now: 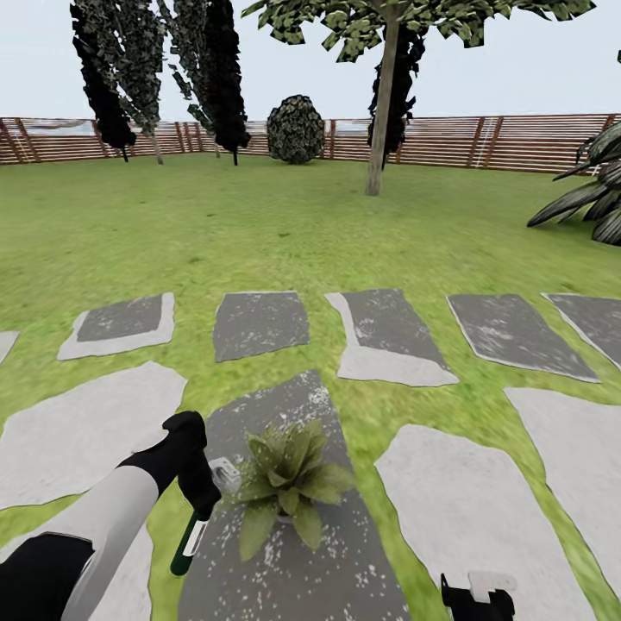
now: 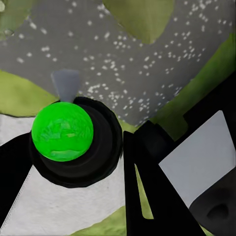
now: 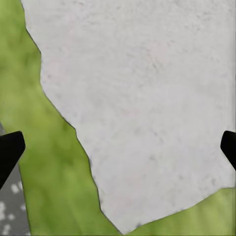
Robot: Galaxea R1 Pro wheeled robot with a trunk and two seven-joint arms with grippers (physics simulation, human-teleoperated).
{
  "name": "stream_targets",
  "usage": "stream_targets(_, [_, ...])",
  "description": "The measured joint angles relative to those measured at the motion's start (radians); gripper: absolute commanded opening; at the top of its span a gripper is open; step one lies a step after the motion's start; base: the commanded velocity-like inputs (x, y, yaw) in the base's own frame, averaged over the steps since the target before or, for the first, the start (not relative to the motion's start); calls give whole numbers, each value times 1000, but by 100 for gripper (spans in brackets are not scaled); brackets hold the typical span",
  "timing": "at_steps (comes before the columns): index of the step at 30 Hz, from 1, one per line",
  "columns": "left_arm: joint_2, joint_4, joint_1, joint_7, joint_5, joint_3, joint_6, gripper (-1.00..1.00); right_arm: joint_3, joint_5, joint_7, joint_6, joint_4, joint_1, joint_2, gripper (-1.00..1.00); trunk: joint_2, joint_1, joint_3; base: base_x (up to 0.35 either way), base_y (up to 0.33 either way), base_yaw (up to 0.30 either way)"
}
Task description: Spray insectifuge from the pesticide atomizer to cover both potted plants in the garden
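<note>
Ground: green lawn (image 1: 259,224) set with grey stone paving slabs (image 1: 259,323) in rows.
Boundary: brown horizontal-slat wooden fence (image 1: 517,142) along the far edge.
Planting: trunked tree (image 1: 379,103), round dark bush (image 1: 295,129), tall dark trees (image 1: 216,69) at far left.
Sky: pale, evenly lit overcast (image 1: 517,60).

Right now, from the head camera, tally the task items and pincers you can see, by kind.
Pesticide atomizer: 1, held in the left pincer
Potted plant: 1
Pincers: 2, the left pincer and the right pincer
Total: 4
</note>
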Motion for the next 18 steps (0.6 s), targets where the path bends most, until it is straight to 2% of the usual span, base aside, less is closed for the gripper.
stream_targets(3, [0, 0, 0, 0, 0, 0, 0, -100, 0, 0, 0, 0, 0, 0, 0, 100, 0, 0, 0, 231, -191, 29])
stream_targets(6, [0, 0, 1, 0, 0, 0, 0, -100, 0, 0, 0, 0, 0, 0, 0, 100, 0, 0, 0, 181, -169, 185])
stream_targets(14, [0, -1, -2, 0, 0, 0, 0, -100, 0, 0, 0, 0, 0, 0, 0, 100, 0, 0, 0, 20, -21, 268])
stream_targets(16, [0, -1, -8, 0, 3, 0, 0, -100, 0, 0, 0, 0, 0, 0, 0, 100, 0, 0, 0, 1, -1, 113])
stream_targets(18, [-12, -1, -20, -17, 0, 0, -1, -100, 0, 0, 0, 0, 0, 0, 0, 100, 0, 0, 0, 0, 0, 22])
